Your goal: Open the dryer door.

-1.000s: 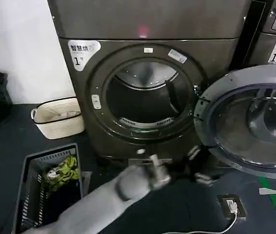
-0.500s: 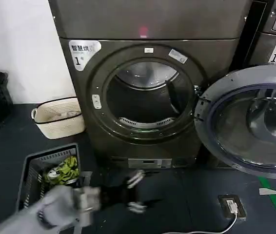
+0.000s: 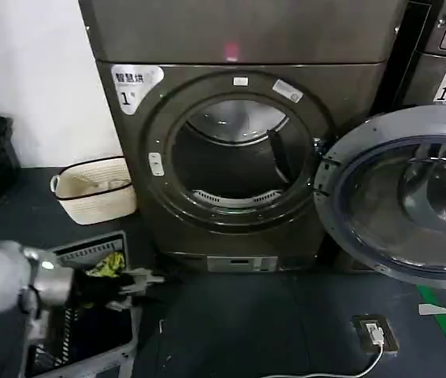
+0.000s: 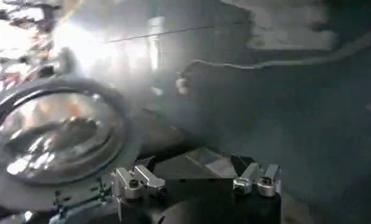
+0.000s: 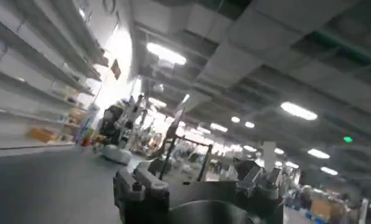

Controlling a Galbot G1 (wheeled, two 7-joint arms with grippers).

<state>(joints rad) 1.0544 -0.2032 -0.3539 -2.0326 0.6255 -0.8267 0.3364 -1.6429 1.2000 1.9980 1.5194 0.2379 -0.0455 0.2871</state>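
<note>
Left end effector (image 3: 140,279) low; dryer door (image 3: 403,193) swung wide open.

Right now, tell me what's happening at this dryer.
The dryer door is already swung wide open to the right, grey inner face showing, and the drum is exposed. The left gripper is low on the left, over the dark basket on the floor, holding nothing, fingers apart. It is well clear of the door. A white basket sits by the wall. The right gripper points off toward the room, fingers apart.
</note>
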